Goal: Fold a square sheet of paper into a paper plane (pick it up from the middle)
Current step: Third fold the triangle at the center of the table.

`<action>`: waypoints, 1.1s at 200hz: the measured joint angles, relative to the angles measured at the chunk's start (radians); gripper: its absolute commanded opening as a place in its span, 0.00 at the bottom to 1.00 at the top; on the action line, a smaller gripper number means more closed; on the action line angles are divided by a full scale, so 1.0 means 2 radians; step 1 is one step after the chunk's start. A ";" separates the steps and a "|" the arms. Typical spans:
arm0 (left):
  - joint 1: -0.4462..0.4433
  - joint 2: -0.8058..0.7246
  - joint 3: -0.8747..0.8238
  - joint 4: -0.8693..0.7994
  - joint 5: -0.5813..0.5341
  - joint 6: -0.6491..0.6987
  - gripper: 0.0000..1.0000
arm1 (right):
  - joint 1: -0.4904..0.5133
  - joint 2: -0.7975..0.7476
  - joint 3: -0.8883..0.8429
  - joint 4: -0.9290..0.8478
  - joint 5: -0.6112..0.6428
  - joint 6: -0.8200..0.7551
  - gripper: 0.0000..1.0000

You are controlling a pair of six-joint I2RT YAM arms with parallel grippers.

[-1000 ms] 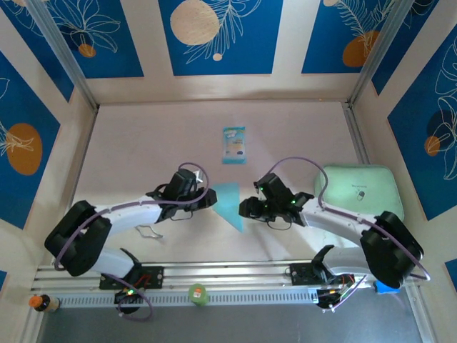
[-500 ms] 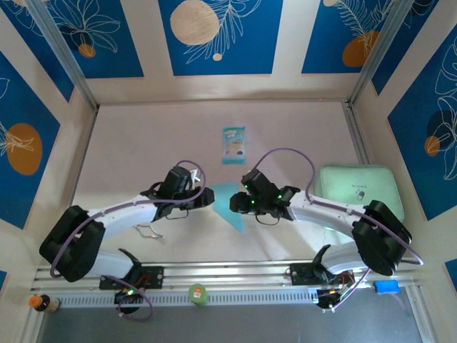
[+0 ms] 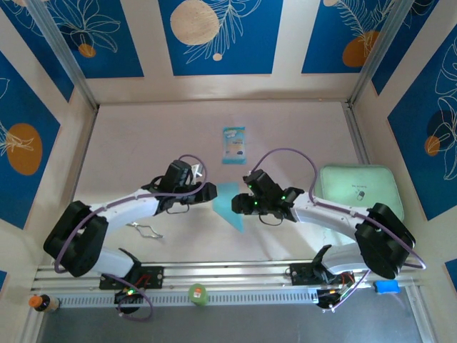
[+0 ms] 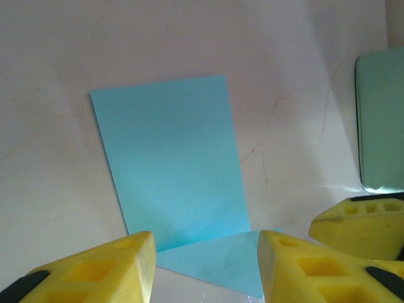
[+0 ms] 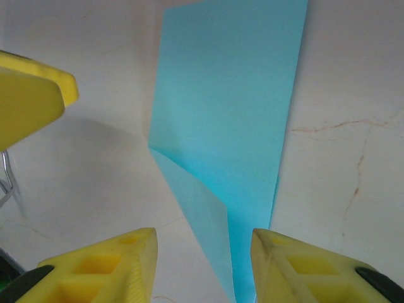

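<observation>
Square sheet of paper (image 3: 227,201) lies flat mid-table, part-folded, its point toward 6 o'clock. My left gripper (image 3: 209,194) sits at its 9 o'clock and my right gripper (image 3: 243,204) at its 3, both with jaws spread, pinching nothing. I judge it light, limp, slippery on the table (image 3: 143,143) and quick to crease, so best taken gently at the folded flap's free edge near the middle.
</observation>
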 measured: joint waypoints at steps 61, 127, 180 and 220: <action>0.005 -0.043 -0.035 -0.018 0.020 -0.017 0.58 | -0.003 0.025 -0.011 0.046 -0.016 -0.024 0.42; 0.008 -0.054 -0.061 0.000 0.026 -0.051 0.58 | -0.023 0.058 -0.019 0.070 -0.063 -0.052 0.35; 0.012 -0.007 -0.036 0.005 0.040 -0.057 0.58 | -0.056 0.077 -0.018 0.073 -0.103 -0.074 0.22; 0.023 0.023 -0.023 0.017 0.056 -0.063 0.58 | -0.057 0.088 -0.018 0.078 -0.130 -0.082 0.14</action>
